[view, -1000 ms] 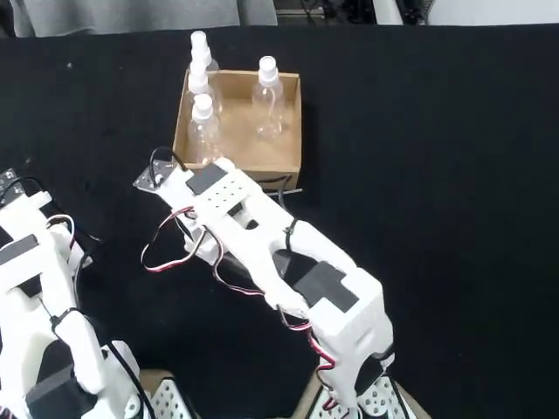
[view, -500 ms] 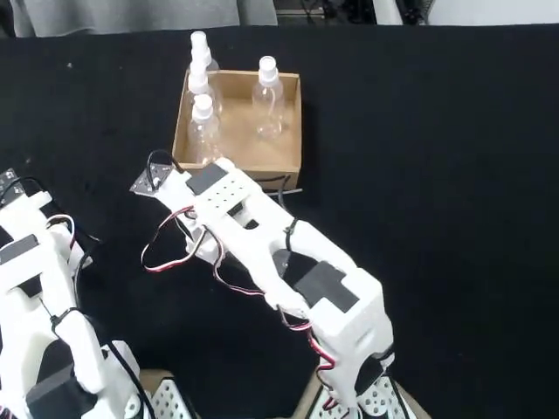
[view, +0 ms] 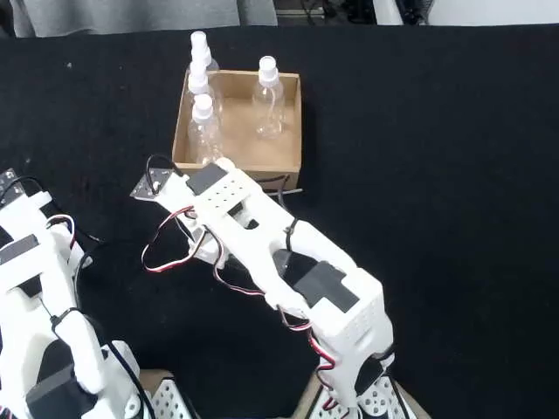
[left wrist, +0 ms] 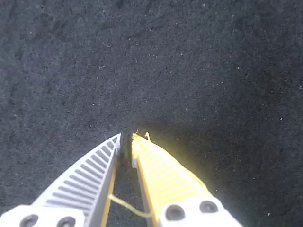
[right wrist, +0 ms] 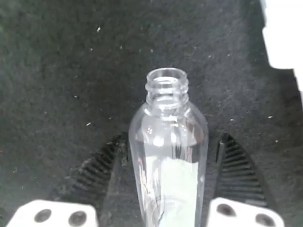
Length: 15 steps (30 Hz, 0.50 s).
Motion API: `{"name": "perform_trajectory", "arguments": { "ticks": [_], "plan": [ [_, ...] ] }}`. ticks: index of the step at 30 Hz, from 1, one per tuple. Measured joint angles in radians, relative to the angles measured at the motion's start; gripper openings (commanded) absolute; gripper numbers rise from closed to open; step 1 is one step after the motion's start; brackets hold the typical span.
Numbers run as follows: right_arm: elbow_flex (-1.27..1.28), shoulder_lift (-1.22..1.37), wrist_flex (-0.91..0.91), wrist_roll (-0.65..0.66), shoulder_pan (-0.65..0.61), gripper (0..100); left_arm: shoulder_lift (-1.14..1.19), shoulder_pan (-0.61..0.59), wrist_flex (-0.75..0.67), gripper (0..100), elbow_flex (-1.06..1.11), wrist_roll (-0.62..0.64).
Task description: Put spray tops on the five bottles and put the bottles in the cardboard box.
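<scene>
A clear bottle with a bare threaded neck and no spray top lies between the black fingers of my right gripper. The gripper is open, with a thin dark gap on each side of the bottle. In the high view the right arm stretches toward the cardboard box and covers this bottle. Three capped bottles stand in the box, and another capped bottle is at its far left corner. My left gripper is shut and holds nothing, just above the black cloth; the left arm is at the near left.
Black cloth covers the whole table, with open room to the right of the box. A white part shows at the edge of the right wrist view. Red, black and white cables loop beside the right arm.
The far end of the right arm has shifted slightly. The left arm and the bottles in the box have not moved.
</scene>
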Motion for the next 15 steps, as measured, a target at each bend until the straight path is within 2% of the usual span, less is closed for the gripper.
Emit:
{"name": "perform_trajectory", "arguments": {
  "ticks": [7,12,15],
  "plan": [
    [0.002,0.029,0.0,0.003,0.0,25.0,0.0,0.0,0.0,3,0.0,0.0],
    [0.002,0.071,0.0,0.003,0.0,6.8,0.0,0.0,0.0,3,0.0,0.0],
    [0.002,0.071,0.0,0.003,0.002,7.1,0.0,0.0,0.0,3,0.0,0.0]
  ]
}}
